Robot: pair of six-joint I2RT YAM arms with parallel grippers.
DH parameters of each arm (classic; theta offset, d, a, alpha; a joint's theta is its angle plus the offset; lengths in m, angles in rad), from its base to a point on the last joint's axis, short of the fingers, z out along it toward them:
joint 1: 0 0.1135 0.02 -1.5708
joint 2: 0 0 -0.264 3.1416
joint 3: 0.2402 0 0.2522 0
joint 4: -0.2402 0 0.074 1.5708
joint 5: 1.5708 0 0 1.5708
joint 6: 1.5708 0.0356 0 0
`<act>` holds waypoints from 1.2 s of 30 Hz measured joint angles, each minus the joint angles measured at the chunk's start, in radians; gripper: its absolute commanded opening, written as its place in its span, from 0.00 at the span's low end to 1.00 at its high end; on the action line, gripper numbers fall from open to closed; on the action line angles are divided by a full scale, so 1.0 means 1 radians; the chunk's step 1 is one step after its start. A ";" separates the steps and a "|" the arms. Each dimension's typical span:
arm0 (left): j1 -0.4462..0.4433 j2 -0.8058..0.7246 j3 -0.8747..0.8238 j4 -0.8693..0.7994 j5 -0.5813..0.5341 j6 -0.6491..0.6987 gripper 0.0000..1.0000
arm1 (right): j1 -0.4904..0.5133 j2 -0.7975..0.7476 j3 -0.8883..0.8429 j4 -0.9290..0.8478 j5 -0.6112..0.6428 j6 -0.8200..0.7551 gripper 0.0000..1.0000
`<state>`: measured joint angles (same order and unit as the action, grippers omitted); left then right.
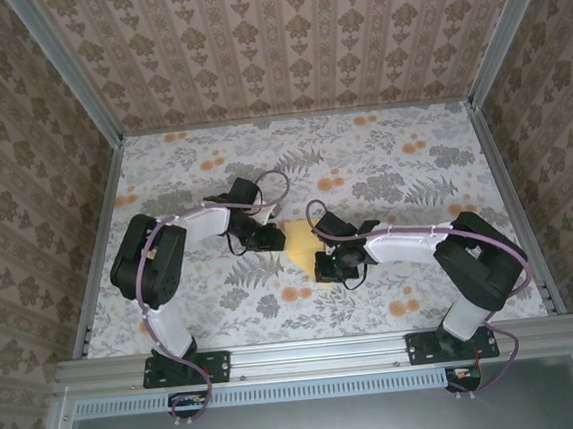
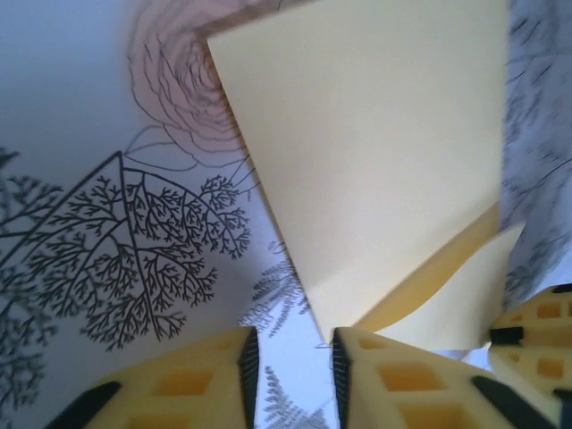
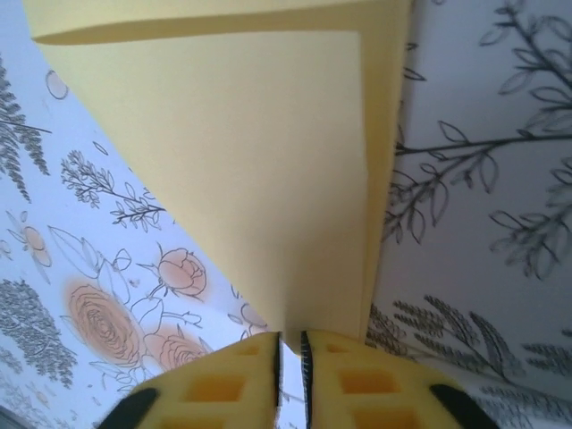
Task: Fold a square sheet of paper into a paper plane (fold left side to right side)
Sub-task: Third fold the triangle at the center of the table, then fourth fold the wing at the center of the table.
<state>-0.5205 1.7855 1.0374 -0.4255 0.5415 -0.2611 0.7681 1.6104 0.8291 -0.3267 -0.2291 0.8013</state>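
- The sheet of paper, partly folded, lies near the middle of the table, well clear of every edge.
- Left gripper: fingers slightly apart with bare cloth between them, holding nothing; a paper corner sits just beside.
- Right gripper: a thin slit, and whether it pinches the paper's edge cannot be told.
- The paper is probably light, floppy and easily creased, so a raised corner looks the best place to pinch it.

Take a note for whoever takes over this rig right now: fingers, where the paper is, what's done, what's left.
Square sheet of paper: lies between both grippers, folded over, one flap raised.
Left gripper: fingers slightly apart, tablecloth showing between them, nothing held.
Right gripper: fingers nearly together at the paper's folded edge; grip unclear.
Left to do: remaining folds; no plane shape yet.
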 measured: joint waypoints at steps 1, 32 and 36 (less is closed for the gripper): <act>0.002 -0.031 -0.014 0.010 0.000 -0.011 0.40 | -0.004 -0.023 0.000 -0.006 0.011 -0.016 0.37; -0.061 -0.159 -0.360 0.502 0.104 -0.546 0.58 | -0.180 -0.136 -0.076 0.159 -0.052 -0.436 0.65; -0.072 -0.126 -0.335 0.524 0.111 -0.560 0.48 | -0.178 -0.151 -0.087 0.161 -0.046 -0.436 0.65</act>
<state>-0.5926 1.6592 0.7021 0.0986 0.6529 -0.8215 0.5900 1.4593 0.7418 -0.1654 -0.2752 0.3649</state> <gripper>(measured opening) 0.520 0.647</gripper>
